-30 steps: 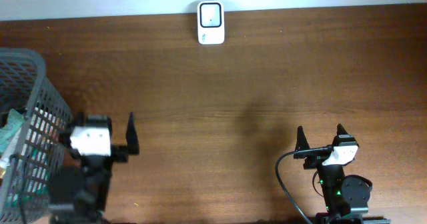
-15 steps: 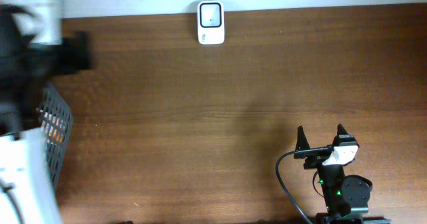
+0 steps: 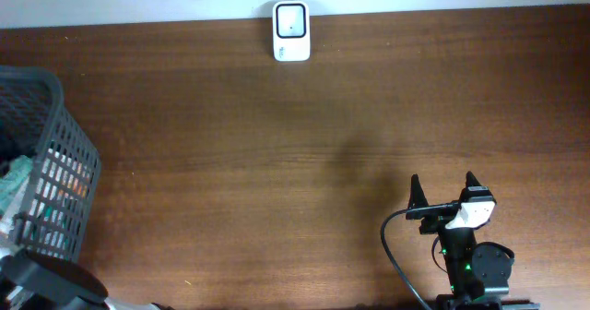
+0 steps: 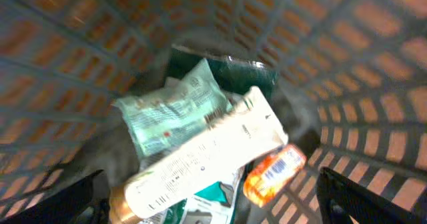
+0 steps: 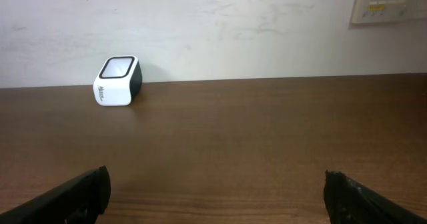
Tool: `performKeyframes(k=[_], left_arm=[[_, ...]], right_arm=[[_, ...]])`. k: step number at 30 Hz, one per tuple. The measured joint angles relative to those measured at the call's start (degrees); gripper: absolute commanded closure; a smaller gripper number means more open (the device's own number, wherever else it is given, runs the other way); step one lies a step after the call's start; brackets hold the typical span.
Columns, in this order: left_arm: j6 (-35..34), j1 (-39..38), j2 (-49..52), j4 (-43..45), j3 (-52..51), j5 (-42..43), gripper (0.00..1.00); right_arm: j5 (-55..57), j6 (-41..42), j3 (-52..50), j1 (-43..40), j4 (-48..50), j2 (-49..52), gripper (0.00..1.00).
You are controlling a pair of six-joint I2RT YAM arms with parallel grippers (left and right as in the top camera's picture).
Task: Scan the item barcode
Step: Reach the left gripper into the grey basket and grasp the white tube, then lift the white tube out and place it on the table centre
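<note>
**Desk:** What's the left wrist giving you?

**Me:** My left gripper (image 4: 210, 184) is looking down into the basket (image 3: 55, 153) at the table's left edge. The jaws are spread wide with nothing between them. The basket is dark plastic mesh with square openings, and its walls slope inward. The items lie on its floor. I count at least five, piled together. A long white carton (image 4: 213, 147) lies diagonally on top, with a crinkly pale green pouch (image 4: 167, 111) partly under it. A small orange packet (image 4: 275, 171) sits just beside one end, and a dark green pack (image 4: 230, 67) is underneath. The picture is blurred, so I can't make out any barcode.

**Desk:** And the right side?

**Me:** The right gripper (image 3: 441, 190) sits near the table's near-right edge, fully open and empty. There's one scanner (image 3: 291, 31), a white rounded block with a dark window, at the far edge against the white wall (image 5: 233, 24). The table (image 3: 277, 162) is brown wood grain, and I've got open surface between the basket, the scanner and the right arm.
</note>
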Motion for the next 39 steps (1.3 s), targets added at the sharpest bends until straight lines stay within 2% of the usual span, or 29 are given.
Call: performKeyframes(k=[4,7,10,13,19,22,25,28,30,34,35,36,37,38,39], left_arm=[[4.3,4.3,0.0,7.9,-9.3,1.2,0.01],[8.5,6.3,0.8,14.0,-12.3,1.2,0.00],[16.5,6.3,6.2,15.1,-13.4,6.2,0.14],[22.4,6.3,10.1,15.5,-13.9,8.5,0.15],[25.3,5.6,13.8,17.2,-14.0,12.8,0.16],[25.4,5.6,14.5,17.2,-14.0,12.7,0.26],[25.6,5.6,14.6,17.2,-14.0,12.5,0.63],[25.9,5.5,14.7,16.3,-13.9,13.0,0.62],[25.9,5.5,14.7,14.8,-13.7,13.0,0.55],[25.1,5.5,15.1,11.9,-13.7,12.5,0.50],[25.0,5.5,15.4,11.3,-13.7,12.3,0.63],[25.0,5.5,15.5,11.1,-13.7,12.3,0.82],[24.9,5.5,15.6,11.0,-13.7,12.2,0.92],[24.7,5.5,15.6,10.7,-13.7,12.3,1.00],[24.7,5.5,15.4,10.6,-13.5,13.3,1.00]], right_arm=[[0.0,0.0,0.0,0.0,0.0,0.0,0.02],[0.0,0.0,0.0,0.0,0.0,0.0,0.02],[0.0,0.0,0.0,0.0,0.0,0.0,0.02],[0.0,0.0,0.0,0.0,0.0,0.0,0.02],[0.0,0.0,0.0,0.0,0.0,0.0,0.02],[0.0,0.0,0.0,0.0,0.0,0.0,0.02],[0.0,0.0,0.0,0.0,0.0,0.0,0.01],[0.0,0.0,0.0,0.0,0.0,0.0,0.02],[0.0,0.0,0.0,0.0,0.0,0.0,0.02],[0.0,0.0,0.0,0.0,0.0,0.0,0.02],[0.0,0.0,0.0,0.0,0.0,0.0,0.02],[0.0,0.0,0.0,0.0,0.0,0.0,0.02],[0.0,0.0,0.0,0.0,0.0,0.0,0.02],[0.0,0.0,0.0,0.0,0.0,0.0,0.02],[0.0,0.0,0.0,0.0,0.0,0.0,0.02]])
